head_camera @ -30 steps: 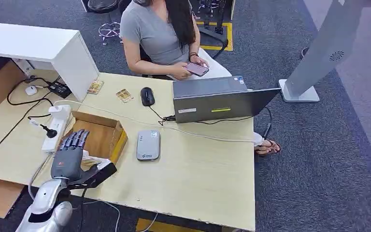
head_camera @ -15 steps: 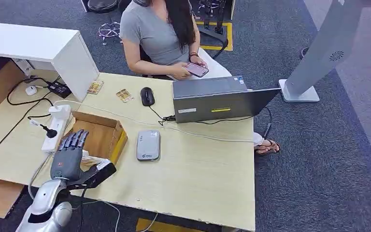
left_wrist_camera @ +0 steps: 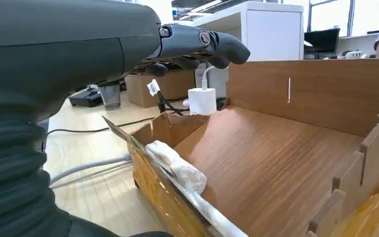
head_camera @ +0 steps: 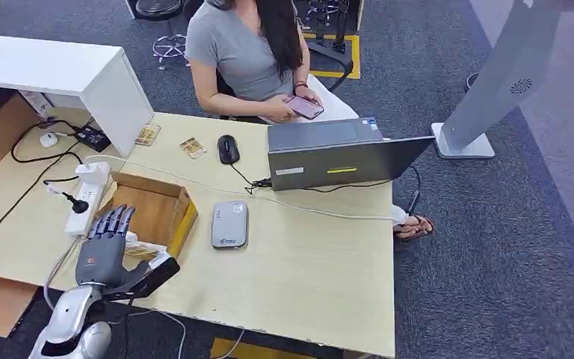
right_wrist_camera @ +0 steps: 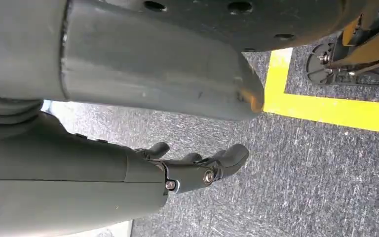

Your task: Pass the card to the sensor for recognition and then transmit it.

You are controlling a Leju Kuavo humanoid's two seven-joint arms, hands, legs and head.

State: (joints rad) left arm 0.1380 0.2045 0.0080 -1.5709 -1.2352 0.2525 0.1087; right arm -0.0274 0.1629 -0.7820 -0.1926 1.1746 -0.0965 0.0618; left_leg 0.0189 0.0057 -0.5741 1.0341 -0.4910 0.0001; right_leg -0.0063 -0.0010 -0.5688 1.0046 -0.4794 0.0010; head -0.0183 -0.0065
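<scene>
Down at about seven o'clock on the table [head_camera: 306,277], inside the open cardboard box [head_camera: 166,196], lies a small pale wrapped bundle [left_wrist_camera: 176,167] against the box's near wall; whether that is the card I cannot tell. Above that near edge hovers the left hand [head_camera: 103,247], its fingers [head_camera: 114,221] stretched out flat and a little apart, gripping nothing, the thumb jutting sideways toward two o'clock. Just beside the box, toward three o'clock, sits the grey card sensor [head_camera: 229,224], flat on the wood and apart from the hand. At nine o'clock from the box lies a white power strip [head_camera: 87,196] with a black plug in it. Farther back, near twelve o'clock, a black mouse [head_camera: 228,149] rests beside two small cards [head_camera: 192,147], and a laptop [head_camera: 336,153] stands open at one o'clock. Behind the table a person [head_camera: 250,56] sits looking down at a phone [head_camera: 303,106]. The right hand [right_wrist_camera: 197,170] hangs over grey carpet [right_wrist_camera: 301,187], its fingers stretched out with nothing in them
</scene>
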